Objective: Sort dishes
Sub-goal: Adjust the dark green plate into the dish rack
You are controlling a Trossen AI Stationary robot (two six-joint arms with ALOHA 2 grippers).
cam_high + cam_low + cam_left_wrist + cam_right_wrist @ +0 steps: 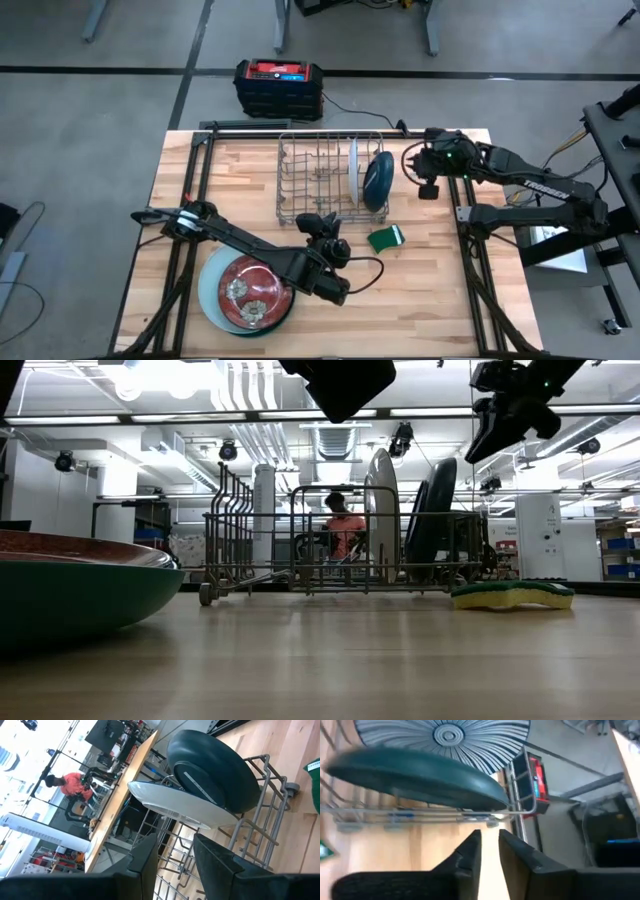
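Observation:
A grey wire rack (325, 178) stands mid-table. In its right end a thin white plate (353, 168) and a dark teal plate (377, 178) stand on edge between the wires, side by side. My right gripper (490, 847) hovers just right of the teal plate (420, 770), above the table, open by a narrow gap and touching nothing. My left gripper (175, 857) hangs near the rack's near side, open and empty, facing both racked plates. A dark red-brown plate (250, 290) lies on a large pale blue plate (208, 290), on a green plate, near left.
A small green, white-edged sponge (386, 238) lies on the table, near and right of the rack. A red and black box (279, 85) sits on the floor beyond the far edge. A person (345, 530) sits far behind the table. Bare wood lies at the near right.

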